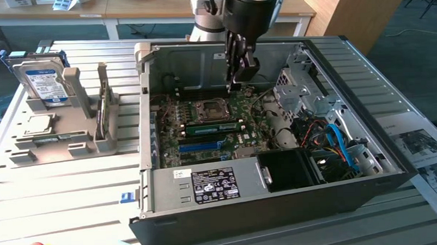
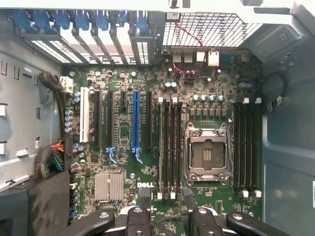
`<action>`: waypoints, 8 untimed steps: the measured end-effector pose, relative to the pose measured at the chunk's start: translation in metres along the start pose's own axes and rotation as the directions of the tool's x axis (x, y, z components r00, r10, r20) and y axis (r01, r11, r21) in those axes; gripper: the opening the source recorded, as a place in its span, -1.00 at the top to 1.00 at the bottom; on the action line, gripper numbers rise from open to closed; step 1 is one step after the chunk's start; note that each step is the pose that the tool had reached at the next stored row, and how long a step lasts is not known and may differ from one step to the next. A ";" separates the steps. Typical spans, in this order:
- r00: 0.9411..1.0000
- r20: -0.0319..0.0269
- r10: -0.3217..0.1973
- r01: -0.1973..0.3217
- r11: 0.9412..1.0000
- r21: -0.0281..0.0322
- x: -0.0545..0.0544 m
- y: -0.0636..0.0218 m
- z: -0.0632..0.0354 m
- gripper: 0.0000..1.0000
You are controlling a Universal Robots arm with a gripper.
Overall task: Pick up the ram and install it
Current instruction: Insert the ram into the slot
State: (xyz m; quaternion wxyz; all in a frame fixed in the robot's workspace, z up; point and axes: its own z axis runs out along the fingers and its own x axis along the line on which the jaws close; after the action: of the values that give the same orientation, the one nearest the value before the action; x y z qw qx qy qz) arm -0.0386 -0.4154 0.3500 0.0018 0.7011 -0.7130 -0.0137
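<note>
From my console I see the gripper hanging inside the open computer case, above the motherboard and near the empty processor socket. Its jaws stand about half open with nothing between them (the wrist view shows the two fingers spread, with bare board in the gap). The ram is a green stick standing on edge in a slot just beside the socket, on the socket's side nearer the exterior camera, and it runs parallel to the socket's edge. I cannot tell whether its latches are closed. In the wrist view, rows of dark memory slots run on both sides of the socket. Well apart from the socket, outside the case toward the exterior view's left, a hard drive stands upright in a grey holder.
</note>
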 end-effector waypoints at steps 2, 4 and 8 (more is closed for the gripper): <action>1.000 0.000 0.000 0.000 1.000 0.000 0.000 0.0000 -0.0002 0.26; 1.000 0.000 0.000 0.000 1.000 0.000 0.000 0.0000 -0.0003 0.26; 1.000 0.000 0.000 0.000 1.000 0.000 0.000 0.0000 -0.0010 0.26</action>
State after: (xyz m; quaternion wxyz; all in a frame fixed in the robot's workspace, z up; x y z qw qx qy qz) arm -0.0386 -0.4155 0.3510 0.0020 0.7011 -0.7130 -0.0136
